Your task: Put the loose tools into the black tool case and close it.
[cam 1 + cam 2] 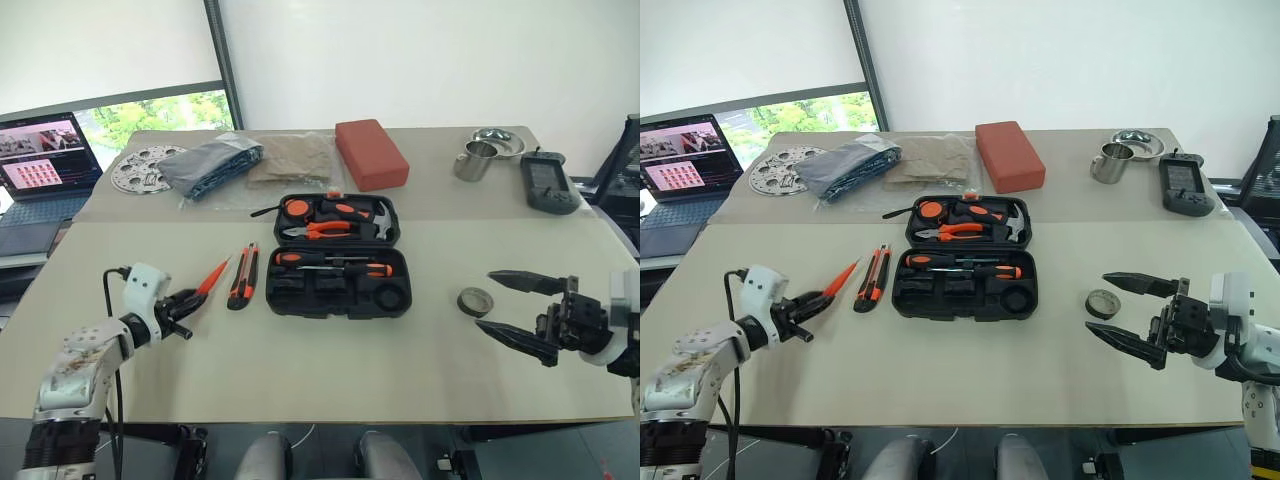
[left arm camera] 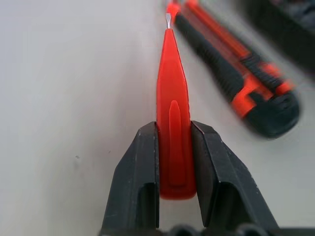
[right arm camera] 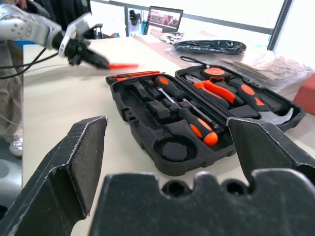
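The black tool case (image 1: 335, 290) lies open at the table's middle. Two black-and-orange screwdrivers (image 1: 335, 263) rest in its near half, and pliers and a hammer fill the far half. My left gripper (image 1: 188, 300) is shut on the butt end of the slim orange tool (image 2: 172, 108), which points toward the case, low over the table. The utility knife (image 1: 243, 275) lies just past the tool's tip, left of the case. A grey roll (image 1: 470, 301) lies right of the case. My right gripper (image 1: 486, 301) hovers open beside it, holding nothing.
Along the far edge stand a red block (image 1: 370, 152), a steel mug (image 1: 476, 160) with a bowl behind it, and a black handheld device (image 1: 548, 185). Bagged fabric (image 1: 215, 162), a perforated disc (image 1: 143, 168) and a laptop (image 1: 40, 160) occupy the far left.
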